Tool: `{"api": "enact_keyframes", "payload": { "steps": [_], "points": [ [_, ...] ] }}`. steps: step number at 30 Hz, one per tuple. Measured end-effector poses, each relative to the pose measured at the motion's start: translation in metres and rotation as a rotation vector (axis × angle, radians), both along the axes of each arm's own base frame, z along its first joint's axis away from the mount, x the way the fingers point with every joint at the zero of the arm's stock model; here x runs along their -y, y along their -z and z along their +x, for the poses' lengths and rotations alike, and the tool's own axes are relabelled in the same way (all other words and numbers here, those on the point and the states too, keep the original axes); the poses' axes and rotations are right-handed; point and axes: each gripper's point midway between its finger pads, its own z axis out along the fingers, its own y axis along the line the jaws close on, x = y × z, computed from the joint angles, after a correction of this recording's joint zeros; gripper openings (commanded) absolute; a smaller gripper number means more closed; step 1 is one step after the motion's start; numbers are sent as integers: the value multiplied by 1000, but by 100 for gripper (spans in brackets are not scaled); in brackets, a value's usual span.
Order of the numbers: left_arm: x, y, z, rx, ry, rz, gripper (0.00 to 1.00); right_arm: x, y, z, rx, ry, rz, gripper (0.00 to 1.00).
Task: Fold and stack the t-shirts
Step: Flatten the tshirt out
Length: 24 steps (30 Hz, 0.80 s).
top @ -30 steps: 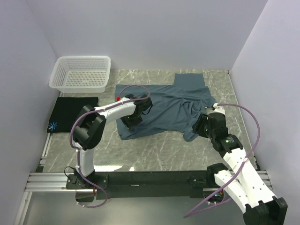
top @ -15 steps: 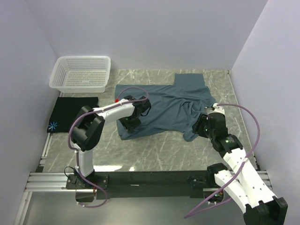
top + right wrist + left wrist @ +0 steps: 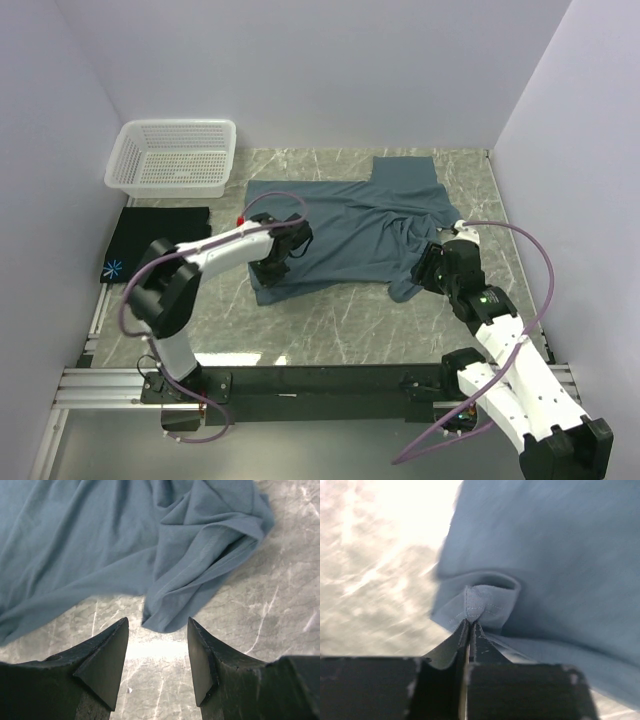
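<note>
A slate-blue t-shirt (image 3: 355, 225) lies spread and rumpled across the middle of the marble table. My left gripper (image 3: 268, 272) is shut on the hem at its near left corner; in the left wrist view the jaws pinch a small fold of blue cloth (image 3: 482, 602). My right gripper (image 3: 428, 270) stands open just short of the shirt's bunched near right corner (image 3: 170, 615), with nothing between its fingers. A folded black t-shirt (image 3: 150, 240) with a light-blue starburst print lies at the far left.
A white lattice basket (image 3: 175, 155) stands at the back left, behind the black shirt. Pale walls close in the table on the left, back and right. A black rail runs along the near edge by the arm bases.
My left gripper has closed on the blue shirt's near left hem and shifted slightly left and toward the front. The right arm has not moved.
</note>
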Motion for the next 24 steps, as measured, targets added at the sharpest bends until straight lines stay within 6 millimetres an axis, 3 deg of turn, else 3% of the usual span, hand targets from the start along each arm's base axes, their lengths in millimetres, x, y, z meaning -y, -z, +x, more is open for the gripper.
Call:
{"api": "enact_keyframes", "payload": {
  "steps": [6, 10, 17, 24],
  "points": [
    [-13, -12, -48, -15, 97, -38, 1, 15, 9, 1, -37, 95, -38, 75],
    [-16, -10, -73, -38, 166, -69, 1, 31, 23, 4, -98, 187, -65, 75],
    [-17, -1, -74, -31, 219, -79, 1, 60, 38, 15, -161, 341, 18, 73],
    [-19, -5, -73, 26, 244, -114, 1, 68, 47, 28, -156, 411, 122, 71]
  ]
}}
